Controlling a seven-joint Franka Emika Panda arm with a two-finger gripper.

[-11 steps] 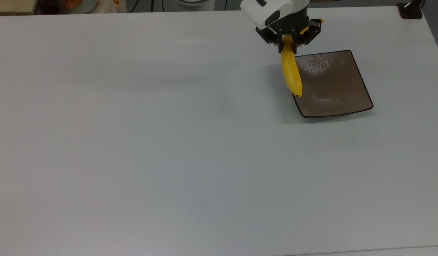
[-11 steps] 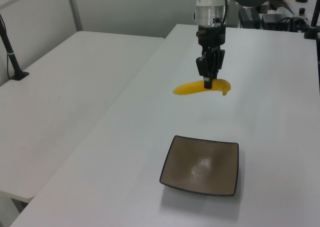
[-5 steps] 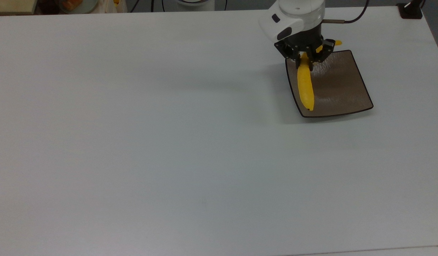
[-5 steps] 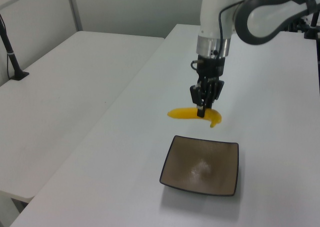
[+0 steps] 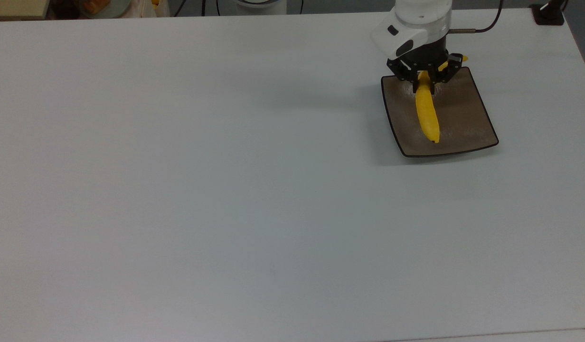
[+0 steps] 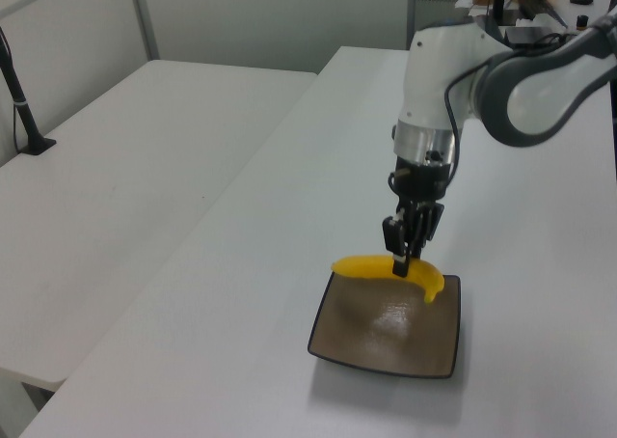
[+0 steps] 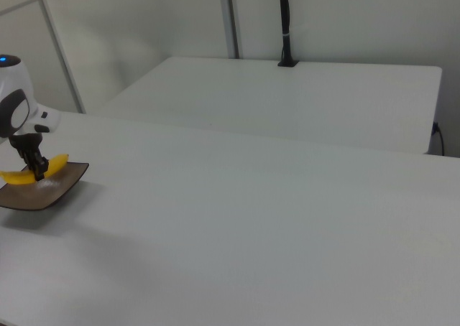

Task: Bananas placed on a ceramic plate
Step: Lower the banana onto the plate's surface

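At the upper right of the top view, the hand (image 5: 426, 84) is clenched on the banana (image 5: 427, 118), which stretches over the ceramic plate (image 5: 463, 121) on the white worktop (image 5: 202, 180). The left view shows what that one hides: the banana (image 6: 390, 268) hangs just above the plate's far edge (image 6: 386, 337), gripped mid-length. At the right view's left edge the banana (image 7: 18, 175) sits level over the plate (image 7: 43, 195).

In the left view, the black two-finger gripper (image 6: 399, 260) points straight down, its fingers clamped on a bright yellow curved banana (image 6: 386, 267). The banana hangs level above the far edge of a square glossy brown plate (image 6: 386, 332), which sits on the white table (image 6: 241, 264).
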